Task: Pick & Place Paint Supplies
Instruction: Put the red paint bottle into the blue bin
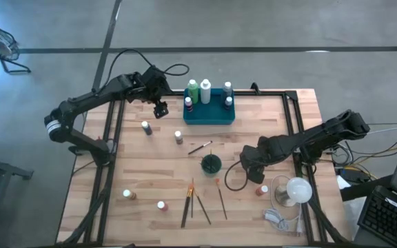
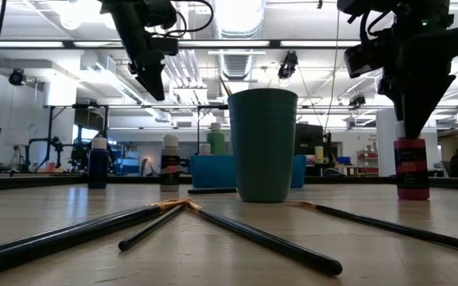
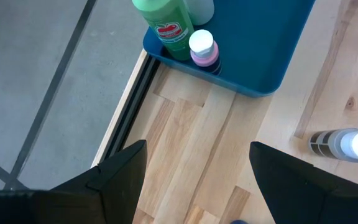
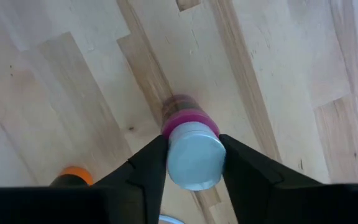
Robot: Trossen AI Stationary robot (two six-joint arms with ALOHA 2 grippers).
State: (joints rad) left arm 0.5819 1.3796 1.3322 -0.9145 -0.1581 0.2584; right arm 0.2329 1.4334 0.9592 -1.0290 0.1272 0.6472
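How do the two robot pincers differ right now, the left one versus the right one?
The left pincer hangs open and empty above bare wood beside the teal tray; the right pincer has its fingers around the white cap of a pink bottle. The left one sits at the table's far side, the right one near the dark green cup. Both point down at the table.

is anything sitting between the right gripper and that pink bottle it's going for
No. The right gripper already has a finger on each side of the pink bottle, around its white cap, with nothing in between. The bottle stands upright on the table; whether the fingers press on it yet is unclear.
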